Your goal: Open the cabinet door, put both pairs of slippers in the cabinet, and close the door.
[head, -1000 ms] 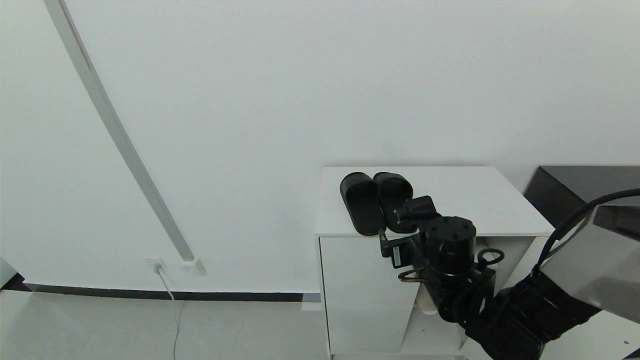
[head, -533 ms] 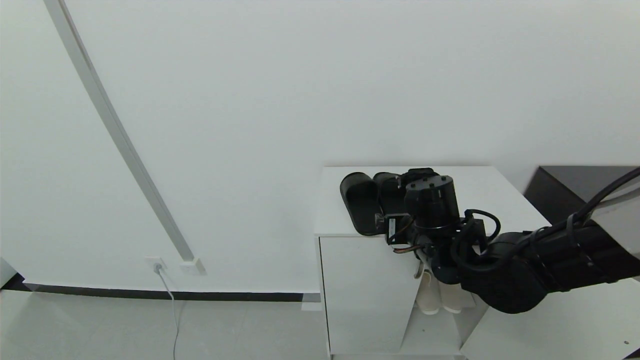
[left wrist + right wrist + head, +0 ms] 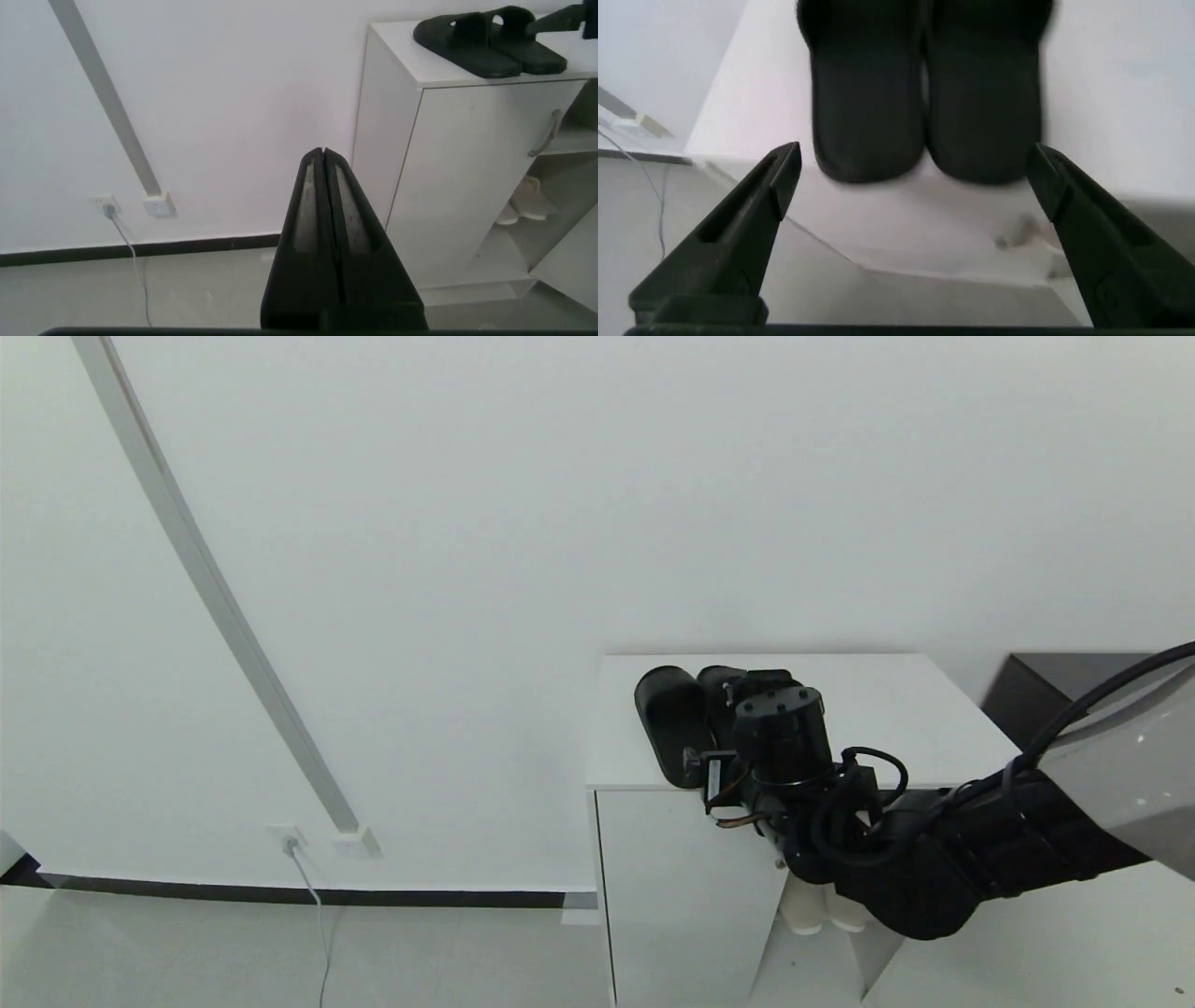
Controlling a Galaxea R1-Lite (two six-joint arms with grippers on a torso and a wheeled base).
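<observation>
A pair of black slippers (image 3: 677, 723) lies side by side on top of the white cabinet (image 3: 681, 887). My right gripper (image 3: 915, 173) is open just in front of their heels, one finger on each outer side of the pair, not touching them. In the head view its wrist (image 3: 780, 728) covers the right slipper. A pair of white slippers (image 3: 822, 910) stands inside the cabinet, whose right door (image 3: 1027, 943) is swung open. My left gripper (image 3: 324, 157) is shut on nothing, low and well off to the cabinet's left, facing the cabinet (image 3: 448, 168) and the black slippers (image 3: 491, 42).
The cabinet stands against a white wall. A dark piece of furniture (image 3: 1055, 686) sits to its right. A slanted grey strip (image 3: 215, 588) runs down the wall to a socket with a cable (image 3: 303, 868) at the left. Grey floor (image 3: 280, 952) lies open left of the cabinet.
My right arm has moved from in front of the cabinet opening forward over the black slippers. The head camera has shifted slightly, so the whole scene sits a little lower.
</observation>
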